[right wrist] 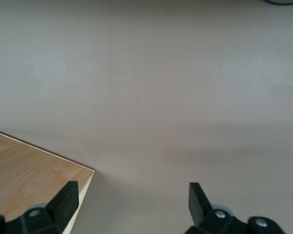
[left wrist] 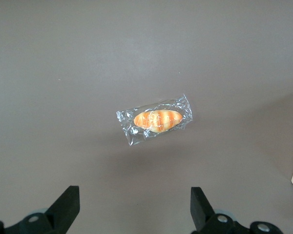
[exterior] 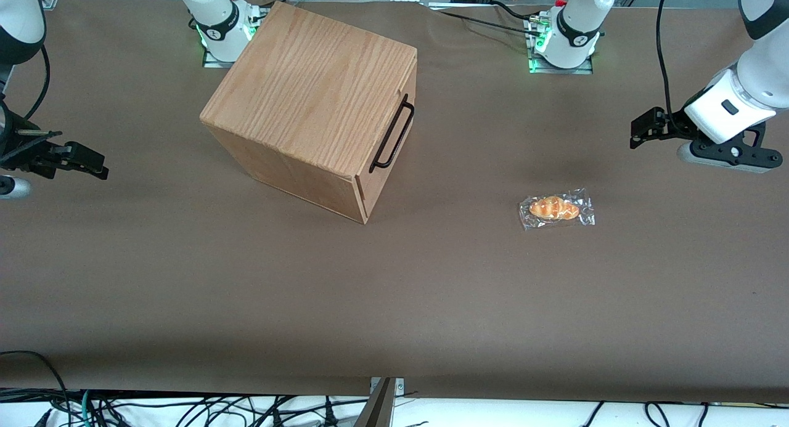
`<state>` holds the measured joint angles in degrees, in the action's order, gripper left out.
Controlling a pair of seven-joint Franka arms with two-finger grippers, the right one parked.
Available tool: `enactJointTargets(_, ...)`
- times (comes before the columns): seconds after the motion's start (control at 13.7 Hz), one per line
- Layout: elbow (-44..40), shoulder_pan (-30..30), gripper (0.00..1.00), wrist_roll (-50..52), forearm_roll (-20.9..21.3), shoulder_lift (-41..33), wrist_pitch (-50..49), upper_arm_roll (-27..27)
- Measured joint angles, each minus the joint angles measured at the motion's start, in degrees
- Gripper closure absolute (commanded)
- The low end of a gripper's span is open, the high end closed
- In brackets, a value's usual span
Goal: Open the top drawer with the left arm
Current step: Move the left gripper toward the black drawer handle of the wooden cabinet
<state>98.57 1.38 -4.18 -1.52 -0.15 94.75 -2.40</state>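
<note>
The top drawer (exterior: 394,153) sits flush in the oak box (exterior: 311,103), its front carrying a long black bar handle (exterior: 392,134). A corner of the box (right wrist: 29,175) also shows in the right wrist view. My left arm's gripper (exterior: 640,133) hangs above the table toward the working arm's end, well apart from the box and handle. In the left wrist view the gripper (left wrist: 134,195) is open, its black fingertips (left wrist: 68,197) wide apart with only bare table between them.
A bread roll in clear wrap (exterior: 556,209) lies on the brown table (exterior: 394,304), between box and gripper and nearer to the front camera; the left wrist view looks down on this roll (left wrist: 156,119). The left arm's base (exterior: 564,39) stands farther from that camera than the roll.
</note>
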Motion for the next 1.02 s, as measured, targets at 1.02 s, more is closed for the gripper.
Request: enactJointTargets(1.02,0.0,1.3,0.00,0.1,-0.2,0.0,-2.0,-1.5)
